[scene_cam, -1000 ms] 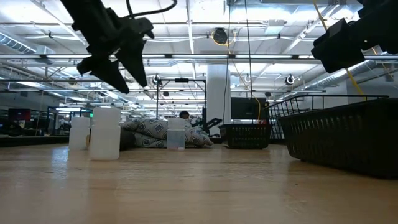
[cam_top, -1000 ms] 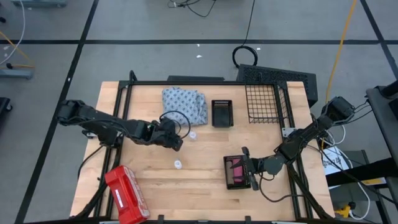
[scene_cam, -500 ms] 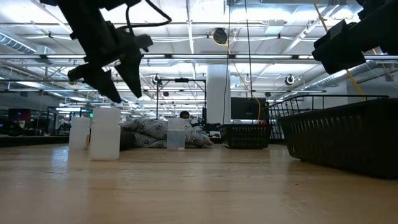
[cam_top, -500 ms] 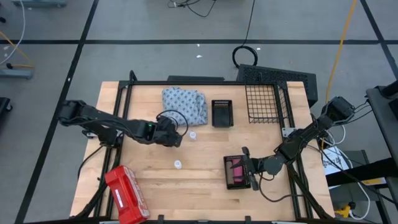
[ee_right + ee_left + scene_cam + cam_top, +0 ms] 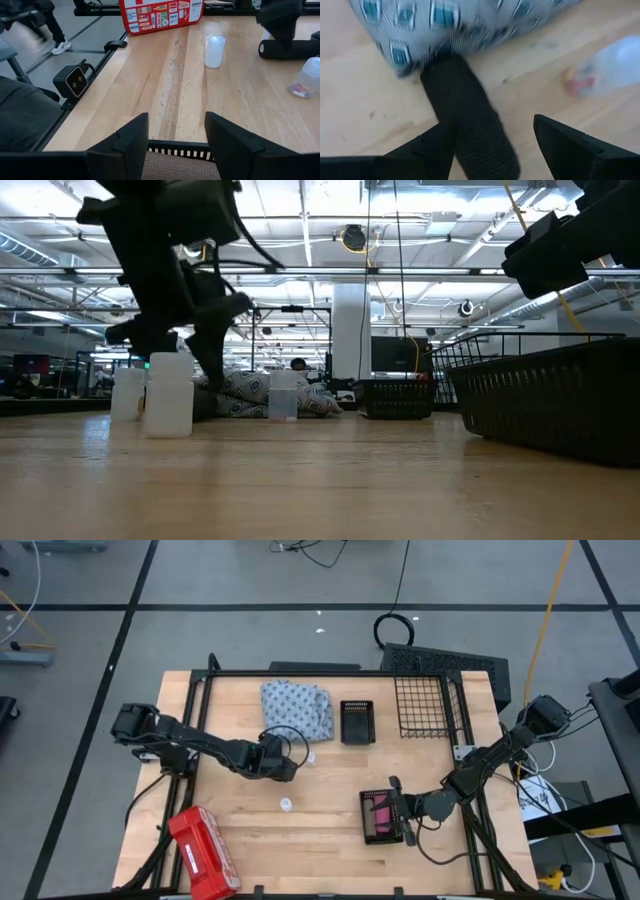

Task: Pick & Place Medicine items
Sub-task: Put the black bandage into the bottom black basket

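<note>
The left pincer (image 5: 288, 772) has dropped low over the wooden worktop (image 5: 330, 830) since a second ago, its jaws wide apart astride the black oblong tube (image 5: 470, 130), not clamped. A small white round bottle (image 5: 311, 756) lies just beside, the blue-white patterned cloth (image 5: 297, 706) behind. The right pincer (image 5: 398, 815) waits open over the tray holding the pink-red tube (image 5: 380, 816).

Both arms are showing as dark, near-black jointed links. The left arm (image 5: 185, 745) is wearing a thin black cable looping near its wrist. The right arm (image 5: 490, 760) is ending in a boxy black base. Wedge-shaped matte black fingers (image 5: 125, 142) are catching dull highlights.
</note>
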Controlling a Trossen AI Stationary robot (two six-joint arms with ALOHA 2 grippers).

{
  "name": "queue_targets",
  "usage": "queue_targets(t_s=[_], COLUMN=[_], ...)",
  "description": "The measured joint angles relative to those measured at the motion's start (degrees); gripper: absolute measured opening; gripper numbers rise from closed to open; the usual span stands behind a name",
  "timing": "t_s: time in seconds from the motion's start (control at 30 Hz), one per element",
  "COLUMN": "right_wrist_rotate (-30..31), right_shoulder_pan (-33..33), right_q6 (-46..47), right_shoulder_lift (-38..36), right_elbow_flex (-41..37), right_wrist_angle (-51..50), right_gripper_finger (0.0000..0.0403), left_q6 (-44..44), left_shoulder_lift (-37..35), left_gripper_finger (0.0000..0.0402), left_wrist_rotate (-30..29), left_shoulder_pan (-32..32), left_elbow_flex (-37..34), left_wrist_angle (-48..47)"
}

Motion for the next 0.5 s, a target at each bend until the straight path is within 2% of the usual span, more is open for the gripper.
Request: queue_targets(t_s=[0.5], right_wrist_rotate=[0.0], right_shoulder_pan=[0.0], right_q6=[0.0], right_shoulder_lift=[0.0], right_elbow_flex=[0.0], right_wrist_angle=[0.0], right_gripper_finger=[0.0182], left_q6=[-1.2], left_shoulder_lift=[4.2], left_gripper_finger=[0.0271], left_wrist_rotate=[2.2], left_shoulder_pan=[2.2], left_elbow_flex=[0.0], left_wrist_angle=[-0.8])
